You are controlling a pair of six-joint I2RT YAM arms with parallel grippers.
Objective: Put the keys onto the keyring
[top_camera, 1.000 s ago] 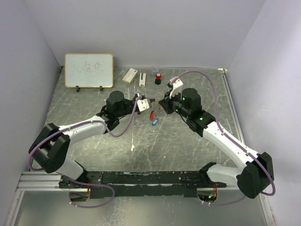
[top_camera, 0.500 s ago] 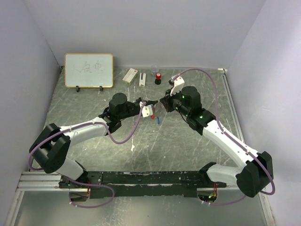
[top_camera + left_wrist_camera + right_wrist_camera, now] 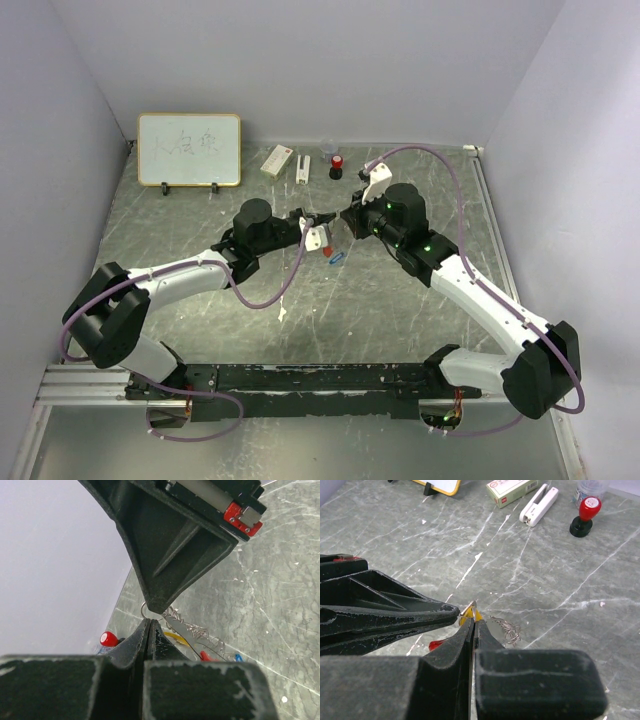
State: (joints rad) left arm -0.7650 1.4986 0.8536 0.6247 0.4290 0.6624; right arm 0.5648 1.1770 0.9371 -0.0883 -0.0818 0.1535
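Observation:
In the top view my left gripper and right gripper meet tip to tip above the middle of the table. The left gripper is shut on a small wire loop at the end of the keyring chain. The chain trails down to its red tag, and the blue key sits beside the tag. The right gripper is shut on the flat silver piece, holding it right against the tips of the left gripper's fingers. Blue key and red tag show just below the grippers.
Along the back stand a whiteboard, a white box with a red mark, a white stapler-like piece and a red-and-black cylinder. Grey walls close in both sides of the marbled table.
My left gripper has moved slightly right, staying tip to tip with the right gripper. The red tag and blue key shifted a little to the right with it.

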